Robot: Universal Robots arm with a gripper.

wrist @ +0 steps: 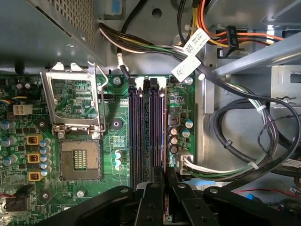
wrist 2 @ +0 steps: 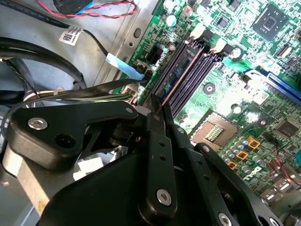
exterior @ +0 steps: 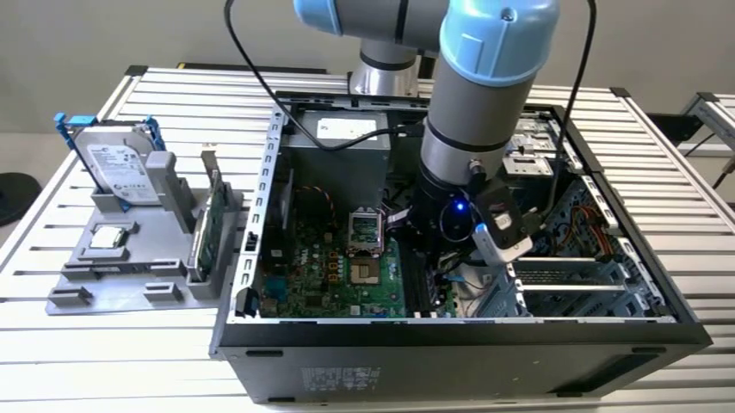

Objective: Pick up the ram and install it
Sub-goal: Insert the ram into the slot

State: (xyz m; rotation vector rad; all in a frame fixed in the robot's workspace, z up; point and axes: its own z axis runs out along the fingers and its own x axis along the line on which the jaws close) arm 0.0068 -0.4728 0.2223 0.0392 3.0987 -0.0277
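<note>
Jaws of the gripper [wrist 2: 159, 109] are closed on the ram [wrist 2: 181, 70], pinching its thin board between the two black fingers [wrist 2: 155, 136] at one end. In the second wrist view the ram stands on edge in the outermost of the dark memory slots [wrist 2: 200, 70] on the green motherboard [wrist 2: 244, 94]; how far it is seated cannot be told. Its long axis runs along the slot, away from the fingers toward the white latches [wrist 2: 197, 32] at the far slot ends. In the first wrist view the gripper [wrist: 165, 176] sits over the near end of the slot bank [wrist: 146, 127], and the slots run straight away from it.

Surroundings inside the open computer case [exterior: 460, 331]:
- The open processor socket [wrist: 77, 157] with its raised metal frame [wrist: 75, 101] lies just beside the slots on one side.
- A bundle of black and coloured cables [wrist: 235, 122] with white tags [wrist: 190, 52] crowds the other side, near the slot row but not across it.
- A flat blue-tipped cable [wrist 2: 124, 67] lies near the ram's outer face.

In the exterior view the arm [exterior: 471, 103] reaches down into the case, hiding part of the slots. On the counter [exterior: 69, 344], at the exterior view's left, a grey holder [exterior: 115, 267] carries a hard drive in a blue frame [exterior: 115, 163] and a green expansion card [exterior: 206, 228], right beside the case.
</note>
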